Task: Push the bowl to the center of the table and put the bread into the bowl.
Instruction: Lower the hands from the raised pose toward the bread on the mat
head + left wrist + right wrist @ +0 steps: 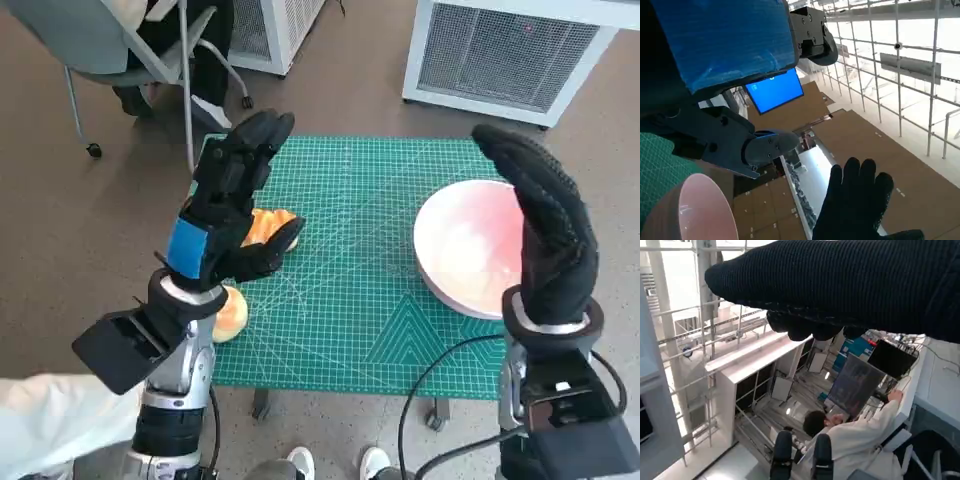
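While the bowl [470, 250] is sitting at three o'clock, I am raising my empty, spread right hand [545, 235] nearest it.

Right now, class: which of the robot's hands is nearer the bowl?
Right. The right hand is raised over the bowl's right side; the left hand is raised across the mat, above the bread.
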Controlling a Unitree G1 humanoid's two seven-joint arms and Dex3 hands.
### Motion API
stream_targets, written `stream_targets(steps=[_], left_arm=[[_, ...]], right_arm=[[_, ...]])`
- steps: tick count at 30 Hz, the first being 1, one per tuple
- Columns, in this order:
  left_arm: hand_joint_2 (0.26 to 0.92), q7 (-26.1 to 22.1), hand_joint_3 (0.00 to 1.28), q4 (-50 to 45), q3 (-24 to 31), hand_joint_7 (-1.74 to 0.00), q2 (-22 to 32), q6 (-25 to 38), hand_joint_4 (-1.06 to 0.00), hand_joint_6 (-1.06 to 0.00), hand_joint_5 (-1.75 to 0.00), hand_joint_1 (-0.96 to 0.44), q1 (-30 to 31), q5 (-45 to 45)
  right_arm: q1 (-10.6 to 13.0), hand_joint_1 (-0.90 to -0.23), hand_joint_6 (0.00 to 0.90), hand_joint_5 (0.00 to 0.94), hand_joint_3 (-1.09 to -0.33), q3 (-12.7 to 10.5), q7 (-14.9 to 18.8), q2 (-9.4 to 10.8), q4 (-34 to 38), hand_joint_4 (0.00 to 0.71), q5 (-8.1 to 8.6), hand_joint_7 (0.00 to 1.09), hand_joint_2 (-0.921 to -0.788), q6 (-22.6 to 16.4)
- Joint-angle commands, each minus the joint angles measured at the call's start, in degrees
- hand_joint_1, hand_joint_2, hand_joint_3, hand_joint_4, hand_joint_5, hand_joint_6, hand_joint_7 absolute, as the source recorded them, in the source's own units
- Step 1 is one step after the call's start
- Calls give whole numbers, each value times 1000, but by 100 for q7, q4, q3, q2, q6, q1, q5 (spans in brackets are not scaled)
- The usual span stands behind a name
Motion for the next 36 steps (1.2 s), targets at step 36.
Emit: stream_targets(steps=[36], left_arm=[[790, -35, 587, -58, 174, -654, 128, 41, 1, 1, -442, -242, 80, -140]], right_arm=[[-1126, -350, 227, 4, -530, -1638, -1162, -1019, 6618, 353, 568, 466, -921, -164]])
